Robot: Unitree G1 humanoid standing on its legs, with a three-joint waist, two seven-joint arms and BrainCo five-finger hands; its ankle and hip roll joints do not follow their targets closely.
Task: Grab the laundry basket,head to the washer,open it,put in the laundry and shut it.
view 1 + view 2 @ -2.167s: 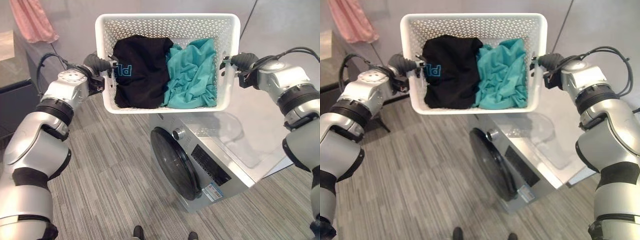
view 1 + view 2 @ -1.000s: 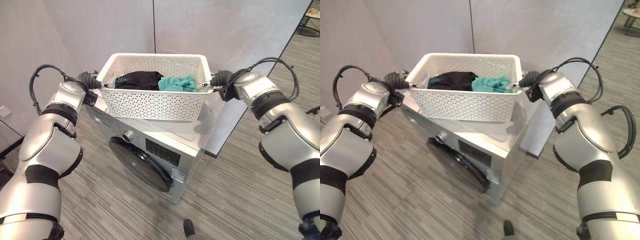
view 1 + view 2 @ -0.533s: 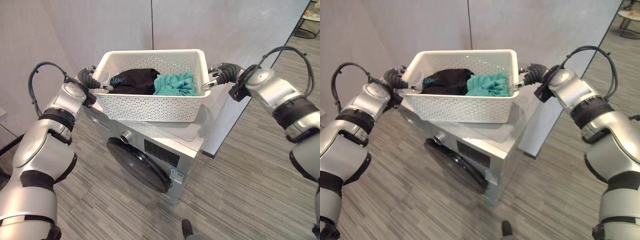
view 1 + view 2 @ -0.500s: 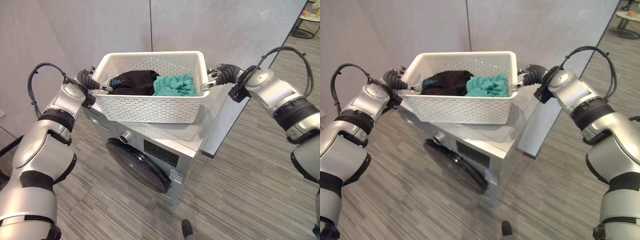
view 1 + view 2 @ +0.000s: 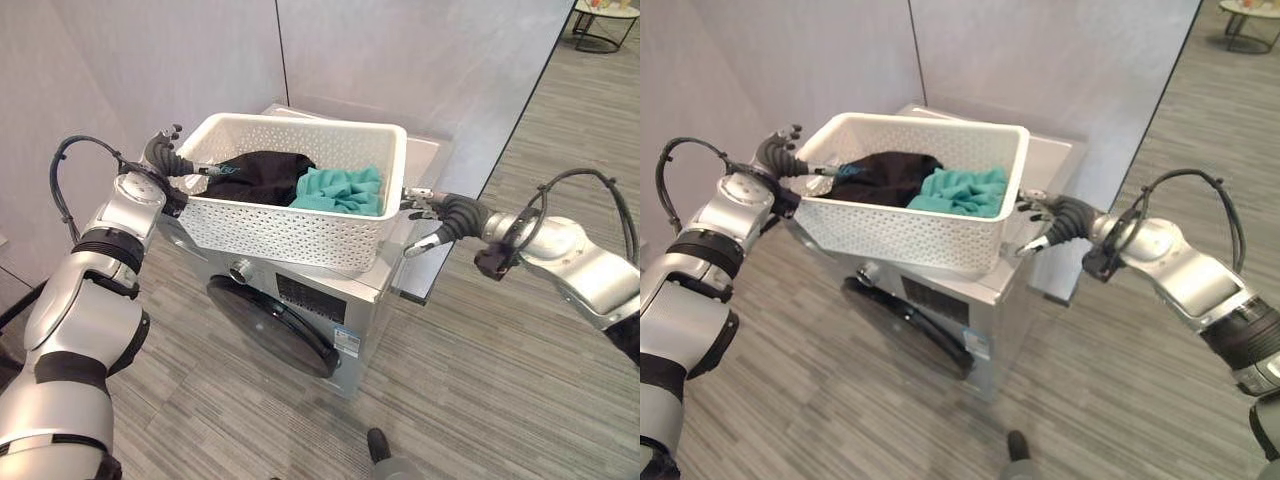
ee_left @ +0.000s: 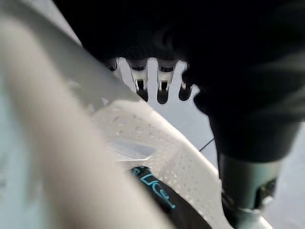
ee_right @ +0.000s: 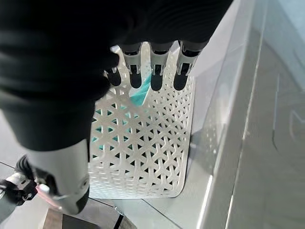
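The white laundry basket (image 5: pixel 300 215) sits on top of the washer (image 5: pixel 330 310), black and teal laundry (image 5: pixel 300 182) inside. My right hand (image 5: pixel 440 218) hangs released just beside its end; my left hand (image 5: pixel 168 160), fingers straight, is at the other rim.

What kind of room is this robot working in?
Probably a staged laundry corner in an office-like space: a silver front-loading washing machine bearing a white perforated plastic laundry basket, plain grey partition walls, grey striped floor.
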